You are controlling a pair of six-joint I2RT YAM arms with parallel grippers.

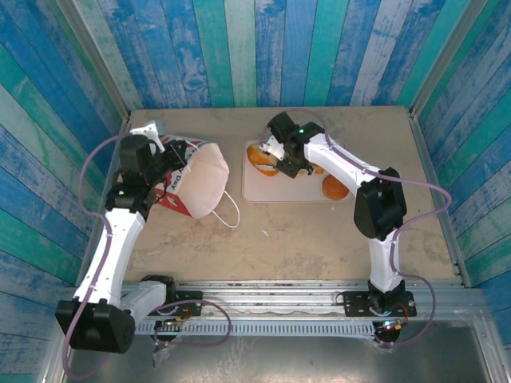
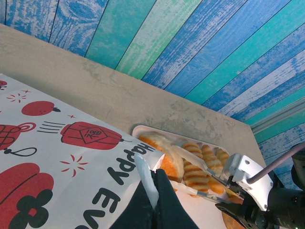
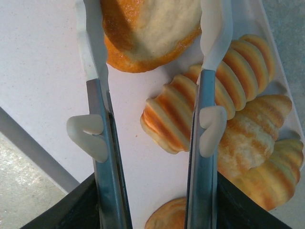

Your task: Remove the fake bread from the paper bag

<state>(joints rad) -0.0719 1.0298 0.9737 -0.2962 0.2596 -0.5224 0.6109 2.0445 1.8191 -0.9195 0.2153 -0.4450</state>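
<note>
The paper bag lies on its side at the left of the table, its white mouth facing right toward the tray. My left gripper is shut on the bag's rim; in the left wrist view the black fingers pinch the white paper edge beside the printed side. My right gripper hangs over the tray. Its long fingers are open on either side of one piece of fake bread, orange with a cream top, also seen in the left wrist view. The inside of the bag is hidden.
A flat pale tray sits right of the bag and holds more bread: a ridged roll, a croissant and a round bun. Blue plank walls close the table on three sides.
</note>
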